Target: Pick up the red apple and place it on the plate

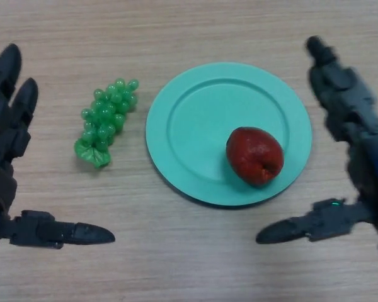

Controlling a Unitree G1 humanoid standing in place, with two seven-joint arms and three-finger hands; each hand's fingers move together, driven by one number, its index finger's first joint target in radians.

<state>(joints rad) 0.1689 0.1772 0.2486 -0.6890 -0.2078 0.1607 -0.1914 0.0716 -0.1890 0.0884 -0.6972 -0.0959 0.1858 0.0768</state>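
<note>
Apple [254,155] on plate [195,107], beside right hand [346,119]

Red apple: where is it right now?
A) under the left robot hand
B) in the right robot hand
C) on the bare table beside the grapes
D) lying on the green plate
D: the red apple rests on the green plate, touched by neither robot hand.

Counted on the table: one red apple [254,155], one teal plate [195,126], one bunch of green grapes [105,121], and above it two black hands, left [6,145] and right [349,126].
</note>
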